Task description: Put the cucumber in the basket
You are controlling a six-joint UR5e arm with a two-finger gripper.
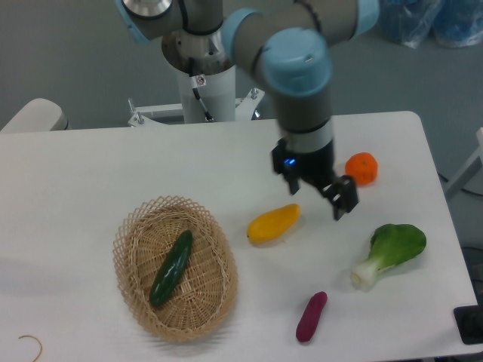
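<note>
A white bench point(90, 173) stands on a grey floor. Near its front left corner, the oval wicker basket point(128, 298) holds the cucumber point(171, 268), glossy dark green, lying diagonally inside. Toward the front edge lies a purple vegetable point(311, 317); a bok choy point(389, 253) sits near the right edge. A yellow fruit point(273, 223) lies mid-bench. Farther back, the claw point(326, 197) hangs spread and empty beside an orange point(361, 168).

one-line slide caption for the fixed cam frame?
Cucumber lying inside the wicker basket; the empty, open end effector hangs above the table between the orange and yellow fruit.
</note>
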